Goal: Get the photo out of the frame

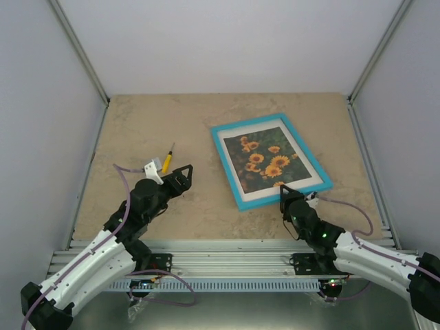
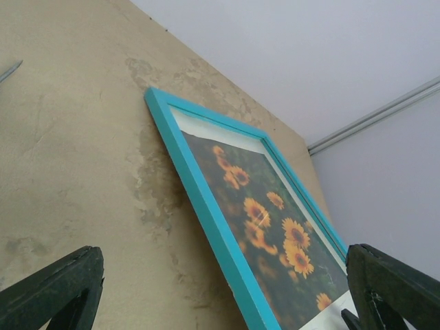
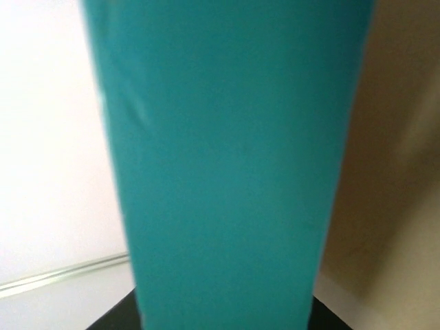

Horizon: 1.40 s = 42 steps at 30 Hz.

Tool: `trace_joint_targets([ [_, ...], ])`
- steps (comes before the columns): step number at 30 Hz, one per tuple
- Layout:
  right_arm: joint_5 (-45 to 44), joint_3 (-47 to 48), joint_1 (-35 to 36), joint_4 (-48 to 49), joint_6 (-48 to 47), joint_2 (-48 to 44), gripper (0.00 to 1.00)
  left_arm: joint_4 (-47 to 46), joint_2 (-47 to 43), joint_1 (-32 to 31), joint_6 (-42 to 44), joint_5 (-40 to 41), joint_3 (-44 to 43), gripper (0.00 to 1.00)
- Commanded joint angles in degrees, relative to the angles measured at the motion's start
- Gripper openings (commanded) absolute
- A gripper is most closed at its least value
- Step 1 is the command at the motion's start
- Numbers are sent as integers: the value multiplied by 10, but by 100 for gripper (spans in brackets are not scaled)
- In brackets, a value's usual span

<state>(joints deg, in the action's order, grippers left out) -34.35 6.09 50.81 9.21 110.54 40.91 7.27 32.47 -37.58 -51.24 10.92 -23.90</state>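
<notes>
Right hand (image 1: 287, 193) pinches the near edge of the frame (image 1: 227, 167), photo (image 1: 267, 161) inside, tilted up off the table (image 1: 137, 130); left hand (image 1: 170, 173) spread, idle; thin grip may slip, dropping it.

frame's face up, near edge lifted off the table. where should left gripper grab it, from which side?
I'd pinch the frame by its long left rail, near the middle, coming in low from the left. It is face up, so only the thin rim is graspable. That rail faces the open left gripper, and the right gripper holds the near edge.
</notes>
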Motion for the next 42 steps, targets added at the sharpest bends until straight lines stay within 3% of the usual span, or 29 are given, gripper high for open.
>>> trace_joint_targets([
  [1,-66,-30,-8,-161,81,-18,1,-21,4,-1,-6,-12,10,98],
  [6,-68,-33,-15,-197,103,-28,1,-27,4,-1,-7,-13,15,98],
  [8,-61,-34,-15,-192,103,-19,5,-30,7,-1,-8,-15,17,98],
  [16,-27,-16,-15,-194,94,17,37,-31,10,-1,-8,-15,18,98],
  [23,0,9,-16,-289,109,-13,72,-31,12,-1,-8,-13,19,98],
  [31,8,49,-16,-427,76,-58,93,-28,40,-1,5,-23,8,98],
  [38,9,100,-16,-453,-104,-67,98,-47,120,-1,21,-54,-6,98],
  [42,14,139,-16,-402,-301,-62,98,-70,190,-1,27,-77,-20,98],
])
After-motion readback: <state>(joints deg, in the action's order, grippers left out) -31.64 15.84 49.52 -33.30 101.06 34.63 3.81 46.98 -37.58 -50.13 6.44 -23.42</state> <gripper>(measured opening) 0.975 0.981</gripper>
